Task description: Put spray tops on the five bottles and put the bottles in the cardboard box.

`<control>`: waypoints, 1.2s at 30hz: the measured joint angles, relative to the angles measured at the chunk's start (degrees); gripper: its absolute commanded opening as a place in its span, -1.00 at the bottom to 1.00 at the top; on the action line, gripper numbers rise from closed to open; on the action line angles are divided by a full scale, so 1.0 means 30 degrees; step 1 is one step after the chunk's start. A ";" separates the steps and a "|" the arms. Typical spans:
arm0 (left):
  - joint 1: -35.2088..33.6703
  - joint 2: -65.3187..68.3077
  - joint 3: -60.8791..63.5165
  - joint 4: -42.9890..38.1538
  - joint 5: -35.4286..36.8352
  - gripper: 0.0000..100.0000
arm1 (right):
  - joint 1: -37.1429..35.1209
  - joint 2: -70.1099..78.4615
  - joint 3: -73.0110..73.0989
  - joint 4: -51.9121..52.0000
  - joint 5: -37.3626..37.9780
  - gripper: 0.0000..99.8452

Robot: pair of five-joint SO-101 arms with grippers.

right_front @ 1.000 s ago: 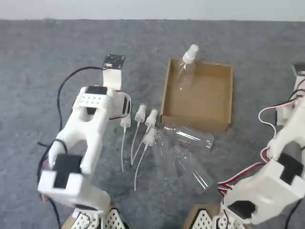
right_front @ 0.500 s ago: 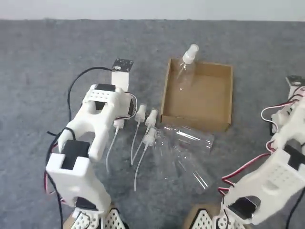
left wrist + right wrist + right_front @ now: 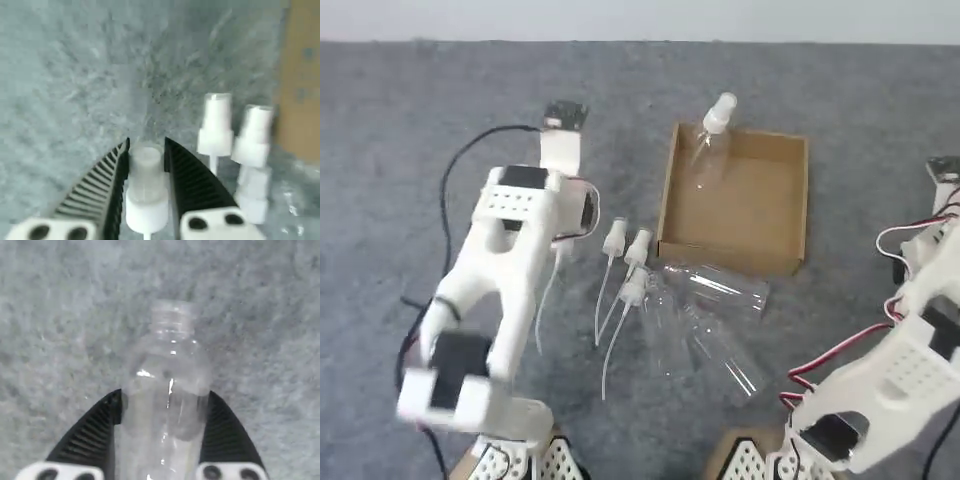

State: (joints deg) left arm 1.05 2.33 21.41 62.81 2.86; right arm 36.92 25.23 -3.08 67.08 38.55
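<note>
Your left arm point(image 3: 510, 270) has come up and back from the row of spray tops over the last second, and it took one along. Four lay beside the cardboard box point(image 3: 665, 200); now three tops point(image 3: 616, 238) remain, just beside the box's near corner. Your right arm point(image 3: 900, 380) has come down at the right edge of the desk point(image 3: 420, 130). I'd judge the pick done and the mating step next, with a top in one claw and an open bottle in the other. One capped bottle point(image 3: 708, 145) already stands tilted at the box's far corner. The loose bottles point(image 3: 715, 290) lie heaped in front of the box, uncapped.

The left arm is raised over the desk to the left of the tops. The left claw point(image 3: 146, 145) is narrow, pinching the held spray top point(image 3: 146, 185) by its collar, and the dip tube point(image 3: 548, 295) hangs free. The right claw point(image 3: 165, 397) is spread to the width of the open bottle point(image 3: 167, 370) and clasps its body, neck pointing away from the wrist.
</note>
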 measured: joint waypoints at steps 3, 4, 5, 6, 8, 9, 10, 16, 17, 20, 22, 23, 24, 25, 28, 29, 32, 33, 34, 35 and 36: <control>0.0059 -0.2960 0.0645 0.0381 -0.0059 -0.98 | 0.0000 0.0000 -0.0498 0.0000 0.0059 -0.98; 0.0029 -0.3897 0.0908 0.0527 -0.0059 -0.98 | -0.0117 -0.0088 -0.0645 0.0000 0.0059 -0.99; 0.0029 -0.4806 0.1055 0.0674 -0.0059 -0.98 | -0.0322 -0.0410 -0.0733 0.0147 0.0000 -0.99; 0.0000 -0.5773 0.1114 0.0879 -0.0088 -0.98 | -0.0674 -0.0938 -0.0791 0.0352 -0.0352 -0.99; 0.0000 -0.7590 0.1114 0.1524 -0.0088 -0.98 | -0.1729 -0.2432 -0.0879 0.0733 -0.1260 -0.99; 0.0029 -0.8498 0.1114 0.1875 -0.0088 -0.98 | -0.2374 -0.3282 -0.0879 0.0996 -0.1729 -0.99; 0.0029 -0.9289 0.1084 0.2256 -0.0088 -0.98 | -0.3077 -0.4190 -0.0879 0.1260 -0.2227 -0.99; -0.0850 -1.3421 -0.0293 0.4220 -0.0088 -0.98 | -0.8586 -1.0344 0.1231 0.1729 -0.4718 -0.99; -0.1289 -1.3919 -0.0557 0.4278 -0.0088 -0.98 | -0.9582 -1.1487 0.1963 0.1729 -0.5128 -0.99; -0.2579 -1.4799 -0.1553 0.4278 -0.0088 -0.98 | -1.2718 -1.4828 0.4630 0.1084 -0.6418 -0.99; -0.3136 -1.5209 -0.2315 0.4308 -0.0088 -0.98 | -1.4945 -1.6908 0.6447 0.0352 -0.7062 -0.99; -0.3341 -1.5355 -0.2725 0.4308 -0.0088 -0.98 | -1.6234 -1.7875 0.7385 -0.0088 -0.7297 -0.99; -0.3487 -1.5531 -0.3077 0.4308 -0.0088 -0.98 | -1.7641 -1.8637 0.8322 -0.0527 -0.7443 -0.99; -0.3575 -1.5736 -0.3341 0.4308 -0.0088 -0.98 | -1.8989 -1.9282 0.9231 -0.0996 -0.7531 -0.99; -0.3575 -1.6381 -0.3897 0.4308 0.0527 -0.98 | -2.2300 -2.0425 1.1692 -0.2637 -0.8059 -0.99; -0.3546 -1.6674 -0.3985 0.4278 0.0821 -0.98 | -2.3121 -2.0601 1.2425 -0.3194 -0.8322 -0.99; -0.3604 -1.7436 -0.4073 0.3487 0.1553 -0.98 | -2.5231 -2.0689 1.4212 -0.4952 -0.8674 -0.98; -0.3634 -1.7612 -0.4103 0.3165 0.1788 -0.98 | -2.5817 -2.0718 1.4681 -0.5451 -0.8674 -0.98; -0.3634 -1.7700 -0.4103 0.2842 0.2081 -0.98 | -2.6286 -2.0777 1.5092 -0.5861 -0.8733 -0.98; -0.3634 -1.7729 -0.4103 0.2549 0.2344 -0.98 | -2.6667 -2.0864 1.5443 -0.6271 -0.8733 -0.98; -0.3634 -1.7729 -0.4103 0.2315 0.2608 -0.98 | -2.6930 -2.0894 1.5678 -0.6652 -0.8733 -0.98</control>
State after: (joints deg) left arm -9.85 -50.86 9.10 69.76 10.68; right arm -43.87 -37.45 43.96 47.12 12.35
